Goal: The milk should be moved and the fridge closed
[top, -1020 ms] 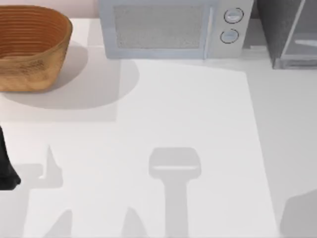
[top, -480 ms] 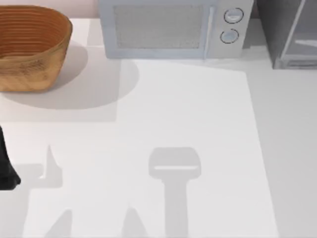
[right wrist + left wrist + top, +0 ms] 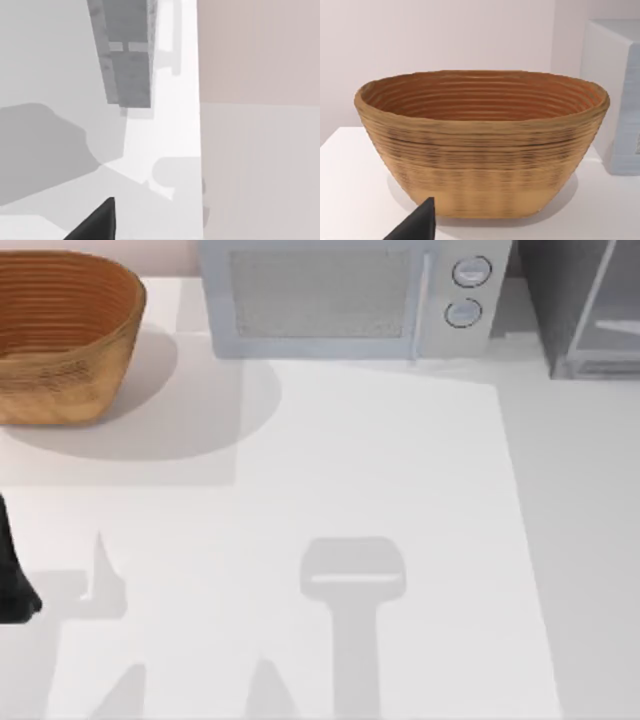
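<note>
The milk is out of view. The fridge (image 3: pixel 590 310), a grey metallic cabinet with a pale door panel, stands at the table's back right corner. Whether its door is open I cannot tell. In the right wrist view the fridge (image 3: pixel 127 55) lies farther off along the table's edge, and a black tip of my right gripper (image 3: pixel 97 225) juts in near the frame's border. My left arm (image 3: pixel 12 580) rests at the table's left edge. A black tip of my left gripper (image 3: pixel 420 225) points toward the basket.
A woven brown basket (image 3: pixel 60 335) sits at the back left, with nothing visible in it in the left wrist view (image 3: pixel 485 145). A light grey microwave (image 3: pixel 340 295) with two round knobs stands at the back middle. The white tabletop (image 3: pixel 380 470) spreads in front.
A grey shadow at the table's front right corner has slid off the top view's right side. My left arm has not moved.
</note>
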You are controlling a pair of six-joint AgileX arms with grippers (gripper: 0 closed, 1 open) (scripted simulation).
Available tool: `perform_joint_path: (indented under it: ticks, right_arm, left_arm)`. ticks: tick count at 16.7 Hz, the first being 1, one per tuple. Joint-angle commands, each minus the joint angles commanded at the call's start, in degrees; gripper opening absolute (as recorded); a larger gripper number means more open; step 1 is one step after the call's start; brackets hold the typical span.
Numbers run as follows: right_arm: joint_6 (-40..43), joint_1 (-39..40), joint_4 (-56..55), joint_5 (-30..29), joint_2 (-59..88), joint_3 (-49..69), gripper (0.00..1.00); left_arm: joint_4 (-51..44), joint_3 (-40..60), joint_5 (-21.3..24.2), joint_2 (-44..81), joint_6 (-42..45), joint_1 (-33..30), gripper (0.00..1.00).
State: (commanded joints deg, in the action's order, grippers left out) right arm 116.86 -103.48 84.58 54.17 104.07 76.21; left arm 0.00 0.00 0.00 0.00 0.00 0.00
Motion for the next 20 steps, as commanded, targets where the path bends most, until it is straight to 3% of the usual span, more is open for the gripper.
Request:
perform_joint_path:
  ticks: [4, 8, 16, 20]
  right_arm:
    - [-4.8, 5.8, -5.8, -0.7, 0.1, 0.0, 1.00]
    - [-15.7, 16.7, -17.5, -3.0, -0.3, 0.5, 1.00]
    - [-57.0, 35.2, -47.5, -6.3, 0.5, -0.7, 1.00]
    - [-72.6, 45.5, -60.9, -8.7, 0.8, -1.2, 1.00]
  left_arm:
    - [0.0, 0.0, 0.0, 0.0, 0.0, 0.0, 1.00]
    - [0.0, 0.0, 0.0, 0.0, 0.0, 0.0, 1.00]
    - [0.0, 0.0, 0.0, 0.0, 0.0, 0.0, 1.00]
    - [0.0, 0.0, 0.0, 0.0, 0.0, 0.0, 1.00]
